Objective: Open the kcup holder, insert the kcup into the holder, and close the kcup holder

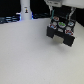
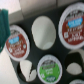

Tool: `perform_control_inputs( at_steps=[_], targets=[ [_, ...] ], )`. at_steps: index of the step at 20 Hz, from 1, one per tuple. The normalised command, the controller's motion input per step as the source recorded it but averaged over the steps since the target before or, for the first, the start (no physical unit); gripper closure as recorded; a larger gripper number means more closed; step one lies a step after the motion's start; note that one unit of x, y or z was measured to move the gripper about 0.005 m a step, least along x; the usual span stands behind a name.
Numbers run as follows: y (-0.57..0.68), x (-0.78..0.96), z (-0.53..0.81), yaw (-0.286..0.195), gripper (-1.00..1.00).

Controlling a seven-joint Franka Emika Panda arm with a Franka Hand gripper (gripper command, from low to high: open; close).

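While the kcup holder [image 1: 60, 28] sat open, several lidded pods [image 2: 73, 27] filled some of its slots. It rested on a white table [image 1: 30, 57]. Whether the gripper [image 1: 58, 6] was open or closed could not be told.

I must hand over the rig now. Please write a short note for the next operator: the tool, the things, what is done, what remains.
Tool: directly above the kcup holder. The pictures are too blurred to tell whether it is open or shut.
Kcup holder: on the table, toward the exterior view's right.
Kcup: the green-topped one seems to sit in the holder's black tray, near red-labelled pods.
Done: opening and inserting, apparently.
Left: probably closing the holder; check first.
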Motion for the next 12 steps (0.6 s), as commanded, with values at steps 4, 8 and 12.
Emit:
perform_control_inputs(
  at_steps=[4,8,12],
  targets=[
    [-0.28,0.67,0.00,0.046,-1.00],
    [-0.22,0.63,-0.11,0.063,-1.00],
    [-0.07,0.66,-0.14,0.053,-1.00]
  ],
)
